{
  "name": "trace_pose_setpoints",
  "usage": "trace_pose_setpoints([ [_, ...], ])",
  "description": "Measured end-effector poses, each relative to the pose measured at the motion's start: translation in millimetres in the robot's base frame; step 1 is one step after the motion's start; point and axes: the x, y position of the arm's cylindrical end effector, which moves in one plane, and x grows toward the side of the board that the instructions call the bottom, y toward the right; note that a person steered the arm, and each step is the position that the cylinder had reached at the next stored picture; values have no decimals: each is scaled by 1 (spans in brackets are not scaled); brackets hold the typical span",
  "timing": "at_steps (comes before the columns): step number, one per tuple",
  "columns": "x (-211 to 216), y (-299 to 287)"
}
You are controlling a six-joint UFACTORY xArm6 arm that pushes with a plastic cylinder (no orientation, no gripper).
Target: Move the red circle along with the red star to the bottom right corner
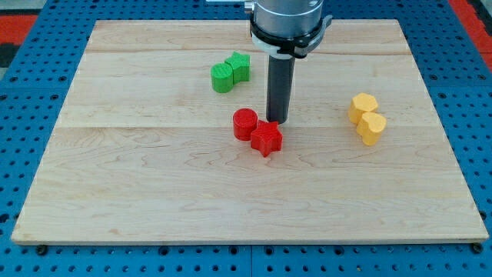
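Observation:
The red circle (244,124) lies near the middle of the wooden board (154,192). The red star (267,138) touches it on its lower right. My tip (277,121) rests on the board just above the red star and to the right of the red circle, close to both. The dark rod rises straight up from there to the arm at the view's top.
Two green blocks (231,72) lie together at the upper left of my tip. Two yellow blocks (367,118) lie together at the view's right. Blue pegboard surrounds the board.

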Motion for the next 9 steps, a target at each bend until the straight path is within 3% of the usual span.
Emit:
trace_pose_setpoints([
  [2,0,8],
  [5,9,71],
  [6,39,72],
  [9,60,47],
])
